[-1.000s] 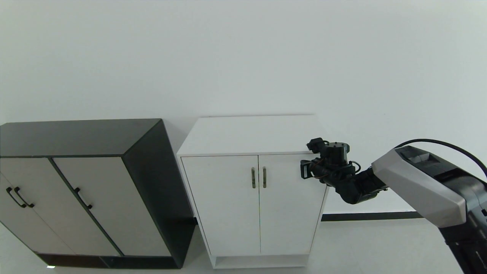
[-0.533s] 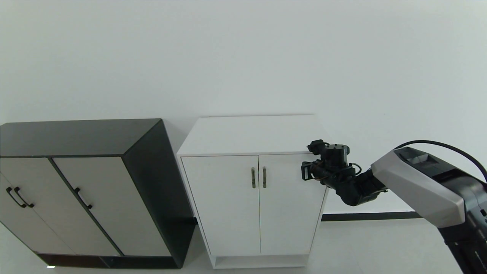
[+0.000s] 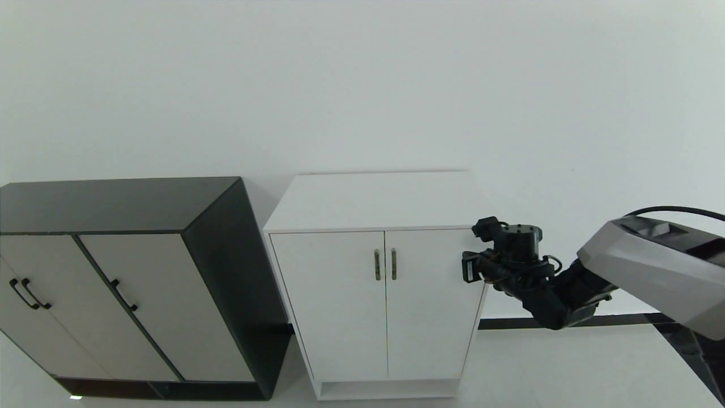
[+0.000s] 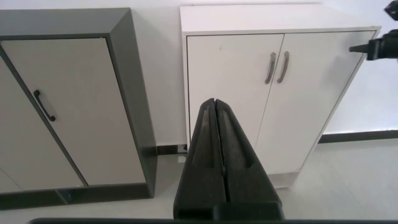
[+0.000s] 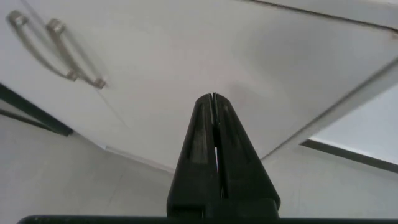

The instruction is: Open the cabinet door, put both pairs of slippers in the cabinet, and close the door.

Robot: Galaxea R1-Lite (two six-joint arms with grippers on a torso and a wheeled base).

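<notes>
Standing just before right jaws: cabinet door [image 3: 433,300]

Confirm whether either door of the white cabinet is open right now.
No: in the head view both doors of the white cabinet sit flush and closed, their handles side by side.

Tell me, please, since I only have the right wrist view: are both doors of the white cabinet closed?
Observer: Yes. In the head view both doors of the white cabinet sit flush, with the handles side by side at the middle.
Operator: Where is the right gripper relative to the cabinet?
Observer: The right gripper is by the upper right corner of the front, well to the side of the handles.
Operator: And the left gripper?
Observer: The left gripper is shut and faces the white cabinet from farther back.
</notes>
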